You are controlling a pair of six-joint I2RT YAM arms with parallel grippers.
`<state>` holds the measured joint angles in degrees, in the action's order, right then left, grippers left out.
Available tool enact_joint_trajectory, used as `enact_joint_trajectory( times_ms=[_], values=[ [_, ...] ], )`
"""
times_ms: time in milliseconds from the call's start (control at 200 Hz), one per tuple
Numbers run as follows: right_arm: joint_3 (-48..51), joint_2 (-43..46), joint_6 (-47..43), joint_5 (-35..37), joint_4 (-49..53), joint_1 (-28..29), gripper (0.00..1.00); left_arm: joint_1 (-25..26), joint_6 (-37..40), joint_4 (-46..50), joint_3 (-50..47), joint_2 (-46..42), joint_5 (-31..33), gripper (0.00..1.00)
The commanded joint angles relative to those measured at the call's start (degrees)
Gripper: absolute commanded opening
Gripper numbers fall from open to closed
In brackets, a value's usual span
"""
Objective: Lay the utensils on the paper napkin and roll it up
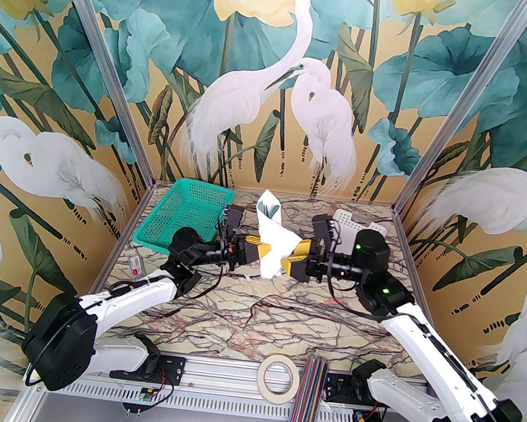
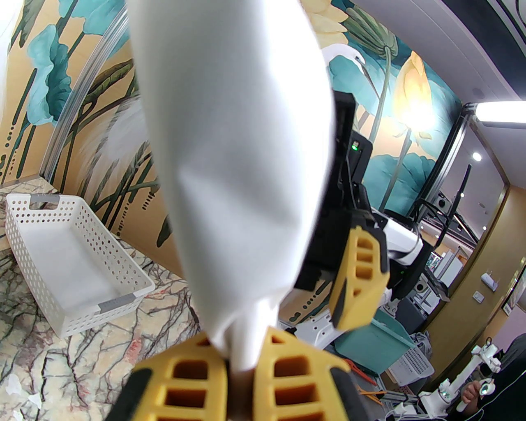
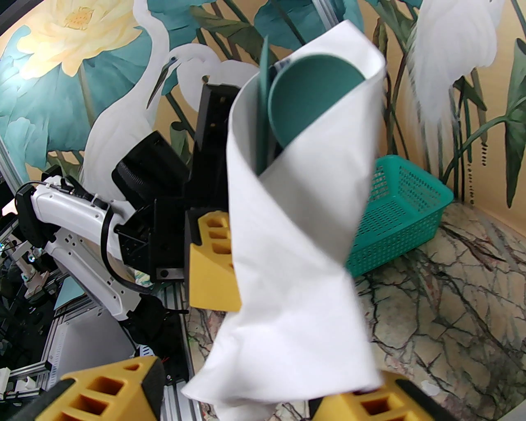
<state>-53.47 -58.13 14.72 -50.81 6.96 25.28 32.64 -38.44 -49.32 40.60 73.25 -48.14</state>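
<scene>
The paper napkin point(image 1: 272, 239) stands upright above the table, rolled into a white tube around the utensils. In the right wrist view the dark green spoon bowl point(image 3: 312, 94) and a thin green handle edge point(image 3: 263, 115) poke out of the napkin's point(image 3: 296, 267) top. My left gripper point(image 2: 240, 362) is shut on the napkin's point(image 2: 238, 164) lower end, coming at it from the left point(image 1: 266, 250). My right gripper point(image 3: 246, 399) stands open, its yellow fingers wide apart on either side of the roll's bottom, just right of it point(image 1: 289, 258).
A green mesh basket point(image 1: 182, 219) sits at the back left and a white perforated basket point(image 1: 351, 225) at the back right. A tape roll point(image 1: 278, 378) and a bundle of coloured pencils point(image 1: 309, 406) lie at the near edge. A small label point(image 1: 136, 266) lies at the left.
</scene>
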Motion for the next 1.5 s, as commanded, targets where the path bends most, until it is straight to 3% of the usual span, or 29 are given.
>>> enact_joint_trajectory(
  times_ms=[0, 170, 335, 485, 585, 825, 890, 1135, 1260, 1420, 1495],
  values=[
    [-1.06, -0.15, -0.66, 0.02, 0.71, -0.58, 0.62, 0.14, -0.85, -2.01, -0.07, 0.49, 0.21, 0.00],
    [-2.46, -2.27, -0.44, 0.43, -0.40, -0.61, 0.57, 0.14, -1.11, -2.35, -0.08, 0.34, -0.02, 0.00],
    [-2.44, -1.48, -0.15, 1.89, -1.19, -1.01, 0.41, 0.12, -0.77, -1.93, -0.26, 0.05, 0.10, 0.00],
    [-2.48, -0.36, -0.23, 2.29, -0.18, -2.54, 0.13, 0.14, -0.50, -1.82, -0.34, -0.06, 0.33, 0.00],
    [-2.59, -0.47, -0.45, 2.54, 0.32, -3.34, 0.00, 0.15, -0.51, -1.91, -0.34, -0.08, 0.37, 0.00],
    [-4.35, -1.93, -1.01, 4.56, 2.02, -4.70, 0.00, 0.14, -0.50, -2.09, -0.34, -0.28, 0.07, 0.00],
    [-4.98, -2.09, -1.51, 6.70, 3.60, -5.27, 0.11, 0.14, -0.50, -2.05, -0.43, -0.29, 0.40, 0.00],
    [-6.34, 1.64, -2.32, 12.64, 11.73, -7.71, 0.32, 0.14, 0.85, 0.50, -0.48, -0.97, 3.16, 0.00],
    [-6.93, 5.28, -1.02, 10.53, 13.97, -7.64, 0.37, 0.14, 2.55, 2.94, -0.59, -1.86, 4.50, 0.00],
    [-6.82, 5.97, 2.56, 1.64, 12.65, -6.74, 0.36, 0.13, 4.10, 5.93, -0.17, -2.67, 5.94, 0.00],
    [-7.32, 5.91, 2.17, 3.64, 13.73, -6.29, 0.43, 0.14, 4.47, 6.15, -0.17, -2.86, 5.79, 0.00]
  ],
)
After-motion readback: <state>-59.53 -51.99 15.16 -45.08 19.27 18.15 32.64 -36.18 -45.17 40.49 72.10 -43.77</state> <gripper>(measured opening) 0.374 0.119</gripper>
